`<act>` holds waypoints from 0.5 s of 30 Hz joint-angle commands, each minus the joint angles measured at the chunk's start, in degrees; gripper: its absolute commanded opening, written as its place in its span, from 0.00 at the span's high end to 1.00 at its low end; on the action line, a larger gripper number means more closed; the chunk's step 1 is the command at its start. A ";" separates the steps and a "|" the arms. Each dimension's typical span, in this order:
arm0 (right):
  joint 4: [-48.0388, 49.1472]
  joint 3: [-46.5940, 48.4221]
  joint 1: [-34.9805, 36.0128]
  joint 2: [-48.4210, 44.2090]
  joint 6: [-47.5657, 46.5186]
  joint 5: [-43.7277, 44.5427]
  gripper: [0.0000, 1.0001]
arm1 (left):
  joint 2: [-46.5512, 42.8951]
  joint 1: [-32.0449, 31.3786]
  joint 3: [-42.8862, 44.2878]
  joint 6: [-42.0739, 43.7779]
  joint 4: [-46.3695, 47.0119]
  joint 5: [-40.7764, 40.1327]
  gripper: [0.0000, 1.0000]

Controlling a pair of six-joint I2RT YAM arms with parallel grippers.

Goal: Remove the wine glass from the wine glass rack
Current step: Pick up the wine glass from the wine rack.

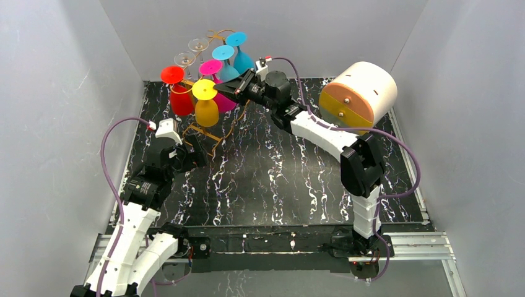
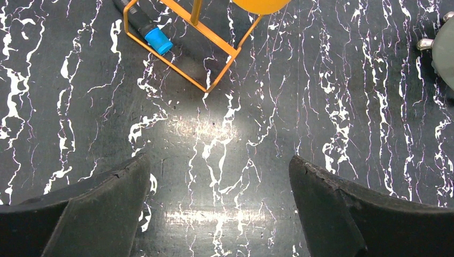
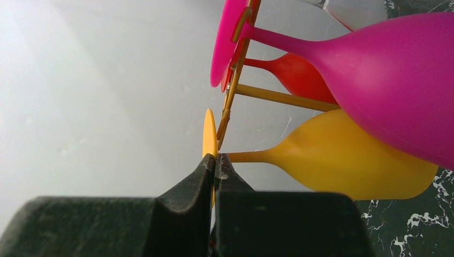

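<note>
1. Right wrist view: the right gripper is seen pressed together on the yellow wine glass, which is pinched by the rim of its thin foot.
2. The glass is hung upside down on the wine glass rack at the far left of the table. Its foot is caught in the wire on top, and its bowl hangs beside the pink glass and the red glass.
3. Its long axis is judged near vertical, foot up and mouth down. The stem is set crosswise to the fingers, so the bowl lies off to one side of them.
4. The left gripper is spread wide over the table near the rack's base, and nothing is held in it. The right arm is the nearer.
5. It is judged that the foot must be drawn along the wire, back toward the gripper, before the glass can be lowered.
</note>
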 commanded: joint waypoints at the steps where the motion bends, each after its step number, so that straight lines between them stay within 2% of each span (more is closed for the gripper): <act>1: 6.51 -1.97 0.42 -5.65 0.69 -1.39 0.99 | -0.64 0.14 2.55 0.55 -1.32 -0.24 0.02; 6: 7.55 -8.65 0.37 -10.02 -1.61 -2.55 0.99 | -1.60 0.08 2.46 -0.04 -1.67 0.11 0.02; 11: 12.73 -18.54 0.03 -15.28 -2.35 -5.52 0.99 | -2.98 0.10 1.89 -0.74 -2.02 1.80 0.02; 15: 13.79 -21.49 -0.54 -17.21 -5.00 -10.76 0.99 | -3.66 0.10 1.66 -1.21 -1.92 3.41 0.02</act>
